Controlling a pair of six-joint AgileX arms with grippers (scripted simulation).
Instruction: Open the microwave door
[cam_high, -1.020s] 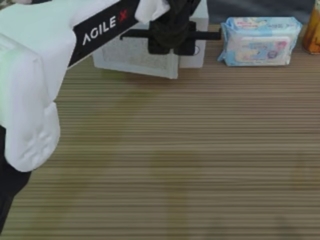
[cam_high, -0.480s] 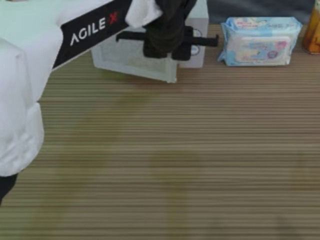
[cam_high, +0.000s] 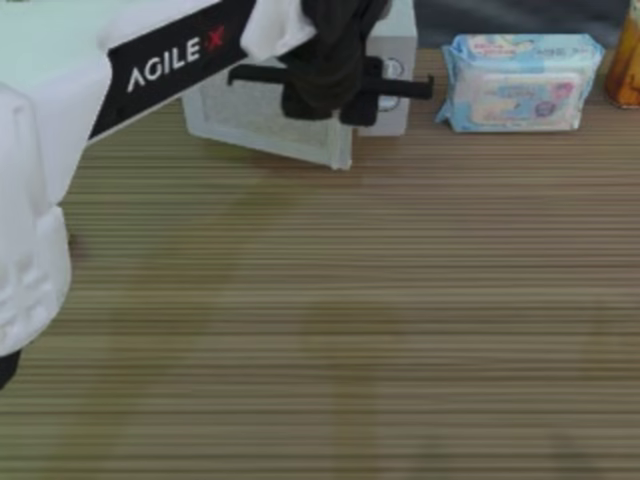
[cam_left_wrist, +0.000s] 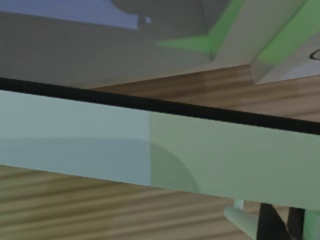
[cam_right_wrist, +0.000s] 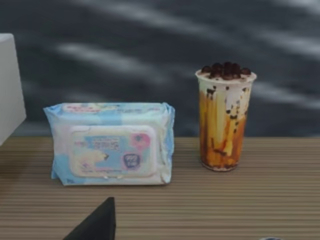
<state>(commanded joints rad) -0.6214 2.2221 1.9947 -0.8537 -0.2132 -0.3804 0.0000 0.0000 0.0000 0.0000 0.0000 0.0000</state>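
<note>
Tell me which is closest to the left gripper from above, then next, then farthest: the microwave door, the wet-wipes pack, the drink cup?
1. The microwave door, right under the left gripper at the back.
2. The wet-wipes pack, to the right.
3. The drink cup, at the far right edge.

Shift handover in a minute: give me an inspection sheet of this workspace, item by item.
Surface: striped wooden table, bare in the foreground.
Job's things: microwave at the table's far edge; microwave door swung partly out, free edge toward the camera.
Clutter: wet-wipes pack to the right of the microwave; bubble tea cup further right, upright.
Grippers: left gripper over the microwave's front at the door; finger state cannot be judged. Right gripper: only a dark tip shows in its wrist view, facing the wipes and cup.
Cables: nothing seen.
Surroundings: dark backdrop behind the table.
</note>
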